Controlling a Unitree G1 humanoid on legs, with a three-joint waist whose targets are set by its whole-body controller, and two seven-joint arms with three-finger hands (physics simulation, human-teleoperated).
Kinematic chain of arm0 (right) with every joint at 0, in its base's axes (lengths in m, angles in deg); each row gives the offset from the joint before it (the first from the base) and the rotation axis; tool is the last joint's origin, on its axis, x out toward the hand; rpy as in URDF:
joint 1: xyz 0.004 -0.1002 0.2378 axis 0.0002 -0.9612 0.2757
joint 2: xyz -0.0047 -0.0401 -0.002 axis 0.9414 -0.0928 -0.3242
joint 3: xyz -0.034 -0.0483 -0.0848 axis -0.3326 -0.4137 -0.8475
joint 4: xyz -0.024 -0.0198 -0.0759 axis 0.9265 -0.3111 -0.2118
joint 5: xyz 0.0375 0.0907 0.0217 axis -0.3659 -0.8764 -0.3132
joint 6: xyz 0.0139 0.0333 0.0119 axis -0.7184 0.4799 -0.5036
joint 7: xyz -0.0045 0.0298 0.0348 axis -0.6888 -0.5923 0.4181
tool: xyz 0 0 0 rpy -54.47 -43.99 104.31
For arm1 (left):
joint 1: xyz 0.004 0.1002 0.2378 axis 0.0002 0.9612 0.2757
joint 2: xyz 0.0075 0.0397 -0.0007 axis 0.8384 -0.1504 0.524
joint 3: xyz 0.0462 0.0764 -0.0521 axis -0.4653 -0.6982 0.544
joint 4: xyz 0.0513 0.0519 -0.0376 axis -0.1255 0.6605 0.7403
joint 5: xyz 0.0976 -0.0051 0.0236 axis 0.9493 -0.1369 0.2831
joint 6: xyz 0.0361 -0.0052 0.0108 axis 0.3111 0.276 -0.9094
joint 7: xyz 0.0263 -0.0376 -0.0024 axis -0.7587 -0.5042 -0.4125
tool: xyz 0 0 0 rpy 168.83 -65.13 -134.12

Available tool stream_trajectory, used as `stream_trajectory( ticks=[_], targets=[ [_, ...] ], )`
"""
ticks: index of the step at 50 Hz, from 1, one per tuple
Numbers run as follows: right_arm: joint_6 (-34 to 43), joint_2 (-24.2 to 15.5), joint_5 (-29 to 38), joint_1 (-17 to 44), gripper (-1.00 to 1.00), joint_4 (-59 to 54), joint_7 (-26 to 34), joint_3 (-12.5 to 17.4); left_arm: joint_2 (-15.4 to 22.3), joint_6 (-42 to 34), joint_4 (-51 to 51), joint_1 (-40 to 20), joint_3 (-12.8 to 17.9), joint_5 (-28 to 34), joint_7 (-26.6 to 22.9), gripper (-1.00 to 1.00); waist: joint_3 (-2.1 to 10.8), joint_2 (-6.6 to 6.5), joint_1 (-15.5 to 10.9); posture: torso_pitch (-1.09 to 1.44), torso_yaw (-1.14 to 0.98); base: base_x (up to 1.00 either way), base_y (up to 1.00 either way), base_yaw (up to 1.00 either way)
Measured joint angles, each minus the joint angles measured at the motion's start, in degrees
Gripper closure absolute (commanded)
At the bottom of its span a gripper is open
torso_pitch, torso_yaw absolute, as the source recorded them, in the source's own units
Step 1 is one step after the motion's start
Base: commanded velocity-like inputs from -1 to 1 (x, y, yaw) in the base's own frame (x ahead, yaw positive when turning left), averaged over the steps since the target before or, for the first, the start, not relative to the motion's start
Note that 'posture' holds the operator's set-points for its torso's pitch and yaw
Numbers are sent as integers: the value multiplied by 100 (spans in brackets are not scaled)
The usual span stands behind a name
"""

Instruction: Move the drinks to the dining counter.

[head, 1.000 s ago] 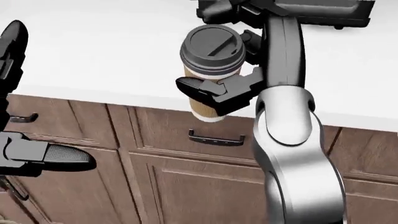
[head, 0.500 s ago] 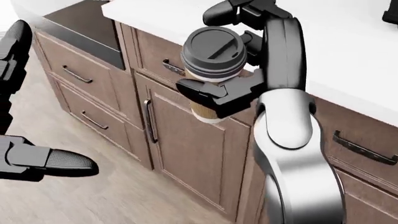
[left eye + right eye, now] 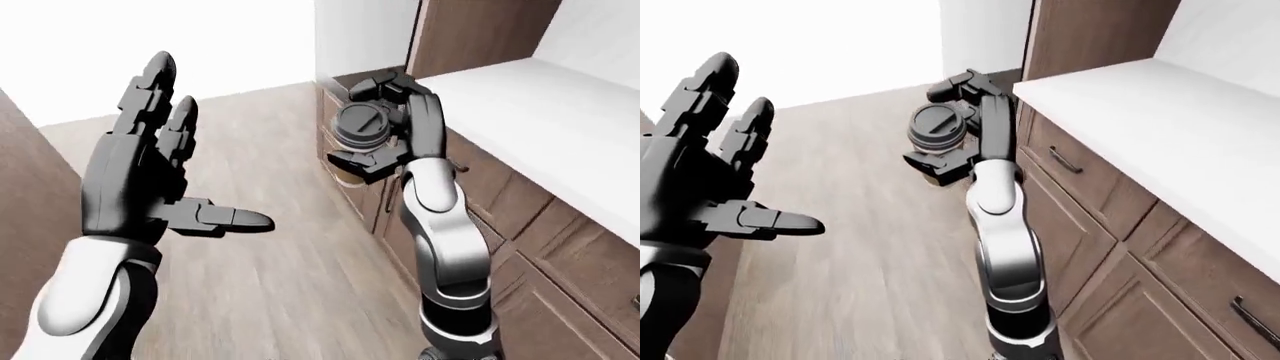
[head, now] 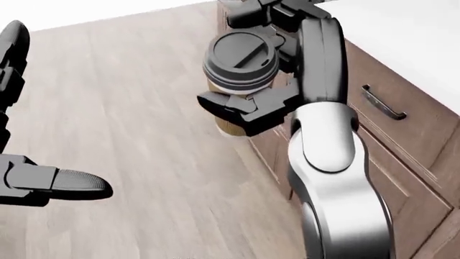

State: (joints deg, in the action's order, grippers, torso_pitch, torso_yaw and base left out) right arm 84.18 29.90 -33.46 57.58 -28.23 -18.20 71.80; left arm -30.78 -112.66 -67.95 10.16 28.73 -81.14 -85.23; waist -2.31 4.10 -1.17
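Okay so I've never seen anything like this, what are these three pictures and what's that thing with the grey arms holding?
These are simulator renders from three cameras on a humanoid robot's head, looking out over its own arms. Its right hand is closed round a paper coffee cup with a dark lid, held up in the air. Its left hand is spread open and holds nothing. Below is a wooden floor. On the right of each view run brown cabinets under a white counter, with nothing showing on the part in view.

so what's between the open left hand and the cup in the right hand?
Nothing: in the head view only bare wood floor shows between the left hand and the coffee cup.
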Motion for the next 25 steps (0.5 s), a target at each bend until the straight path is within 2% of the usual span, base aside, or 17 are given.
stream_trajectory(
  ticks=[1, 2, 4, 5, 11, 13, 15, 17, 20, 25],
  targets=[
    [-6, -26, 12, -44, 100, 21, -4, 36, -44, 9, 13, 29, -55, -3, -22, -100, -16, -56, 40, 0, 0, 12, 0, 100],
    [4, -22, 29, -90, 100, 8, -16, 73, -42, -12, 16, 65, -89, -19, -49, -100, -47, -44, 21, 0, 0, 11, 0, 100],
    [43, -28, 58, -124, 100, -33, -32, 102, -30, -76, 1, 54, -83, -41, -80, -100, -35, -45, -17, 0, 0, 11, 0, 100],
    [56, -31, 64, -114, 100, -57, -31, 101, -25, -87, -2, 32, -70, -32, -78, -100, -25, -97, -17, 0, 0, 11, 0, 100],
    [46, -33, 74, -60, 100, 50, -9, 88, -41, 31, -22, -16, -127, 49, -99, -100, -29, -595, 62, 0, 0, 11, 0, 100],
    [46, -24, 82, -16, 100, 81, -8, 79, -36, 15, -38, -40, -93, 53, -110, -100, 17, -822, 40, 0, 0, 11, 0, 100],
    [43, 22, 77, -61, 100, 67, 6, 7, -39, -40, 1, -8, -27, 73, -98, -100, -80, -777, -49, 0, 0, 11, 0, 100],
    [80, 46, 30, -106, 100, -32, 52, -83, -41, -123, 25, 47, 24, 113, -65, -100, -34, -770, -145, 0, 0, 13, 0, 100],
    [111, 40, 13, -105, 100, -19, 80, -70, -38, -129, -25, -4, 18, 122, -60, -100, 17, -581, -173, 0, 0, 11, 0, 100],
    [7, 24, 42, -51, 100, 98, 57, -6, -47, -31, -62, 22, -22, 121, -85, -100, -78, -272, -83, 0, 0, 12, 0, 100]
  ],
)
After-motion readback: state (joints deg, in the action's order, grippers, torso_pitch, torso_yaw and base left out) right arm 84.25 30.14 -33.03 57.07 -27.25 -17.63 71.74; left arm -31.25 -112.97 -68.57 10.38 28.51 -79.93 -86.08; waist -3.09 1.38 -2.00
